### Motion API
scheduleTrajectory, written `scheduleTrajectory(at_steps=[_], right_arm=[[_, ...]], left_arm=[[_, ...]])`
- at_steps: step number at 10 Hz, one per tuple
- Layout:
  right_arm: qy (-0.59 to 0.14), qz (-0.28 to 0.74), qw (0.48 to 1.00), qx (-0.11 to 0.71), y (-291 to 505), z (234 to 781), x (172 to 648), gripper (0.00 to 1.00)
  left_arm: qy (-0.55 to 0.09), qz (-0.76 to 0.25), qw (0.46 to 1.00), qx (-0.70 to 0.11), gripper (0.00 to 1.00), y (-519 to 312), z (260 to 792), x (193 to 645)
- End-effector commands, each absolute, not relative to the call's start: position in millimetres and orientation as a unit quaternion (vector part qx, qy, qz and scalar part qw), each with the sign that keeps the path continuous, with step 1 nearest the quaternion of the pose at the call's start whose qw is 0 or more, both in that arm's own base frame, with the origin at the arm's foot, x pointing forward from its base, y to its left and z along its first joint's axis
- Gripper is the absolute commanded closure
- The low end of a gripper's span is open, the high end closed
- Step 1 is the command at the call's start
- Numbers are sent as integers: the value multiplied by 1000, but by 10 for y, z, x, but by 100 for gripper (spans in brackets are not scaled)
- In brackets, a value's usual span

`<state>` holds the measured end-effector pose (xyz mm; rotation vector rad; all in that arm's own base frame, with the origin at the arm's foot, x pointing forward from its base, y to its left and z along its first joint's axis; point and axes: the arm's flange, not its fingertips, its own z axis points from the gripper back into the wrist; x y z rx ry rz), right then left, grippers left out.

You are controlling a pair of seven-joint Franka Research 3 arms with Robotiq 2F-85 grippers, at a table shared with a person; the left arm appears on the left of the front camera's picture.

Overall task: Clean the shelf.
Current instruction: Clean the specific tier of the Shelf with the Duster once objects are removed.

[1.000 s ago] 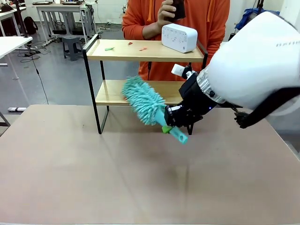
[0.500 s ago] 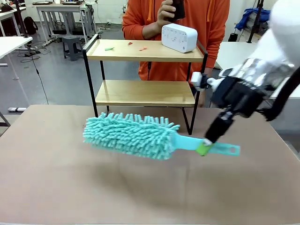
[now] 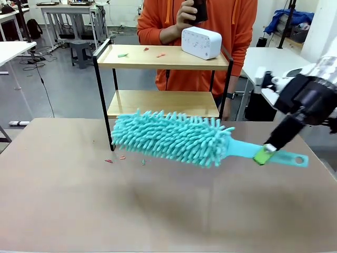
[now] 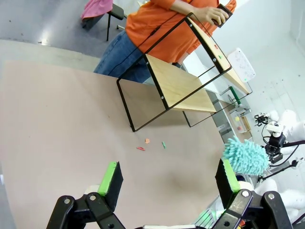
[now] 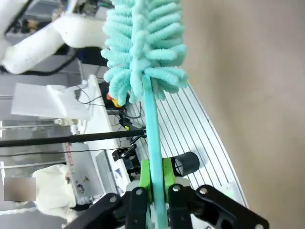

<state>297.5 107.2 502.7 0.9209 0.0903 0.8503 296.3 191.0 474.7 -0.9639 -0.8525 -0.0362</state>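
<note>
The shelf (image 3: 163, 57) stands at the table's far edge, with small green and red scraps (image 3: 122, 54) on its top board; it also lies tilted in the left wrist view (image 4: 178, 86). My right gripper (image 3: 263, 154) is shut on the handle of a teal fluffy duster (image 3: 174, 137), which hangs level above the table in front of the shelf. In the right wrist view the green pads (image 5: 144, 174) clamp the handle and the duster head (image 5: 143, 47) points away. My left gripper (image 4: 169, 179) is open above the table, holding nothing.
A white box-shaped device (image 3: 201, 42) sits on the top board's right end. A person in an orange top (image 3: 231, 21) stands behind the shelf holding a dark phone. A few small scraps (image 3: 122, 157) lie on the table by the shelf's left leg.
The right gripper has swung the duster from the shelf's lower board out over the table, turning it level and carrying it rightward. Small scraps now lie on the table.
</note>
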Motion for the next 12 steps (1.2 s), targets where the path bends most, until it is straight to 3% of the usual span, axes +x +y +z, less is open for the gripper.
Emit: scheduleTrajectory(at_steps=[1,3,5,7,9,10,11,12], right_arm=[[6,388,792,471,320,5382,2629,100],[-78,281,834,468,-567,5594,2154,100],[-161,180,834,496,-1145,5524,1768,100],[-176,21,867,465,-1402,5284,1603,100],[-139,-115,904,388,-1399,5006,1850,100],[-111,-135,924,340,-1183,4907,2108,100],[-178,-48,893,410,-1683,5106,1623,100],[-178,-48,893,410,-1683,5106,1623,100]], left_arm=[[-409,-25,793,-451,0,1895,4745,2977],[-409,-25,793,-451,0,1895,4745,2977],[-409,-25,793,-451,0,1895,4745,2977],[-409,-25,793,-451,0,1895,4745,2977],[-409,-25,793,-451,0,1895,4745,2977],[-409,-25,793,-451,0,1895,4745,2977],[-409,-25,793,-451,0,1895,4745,2977],[-409,-25,793,-451,0,1895,4745,2977]])
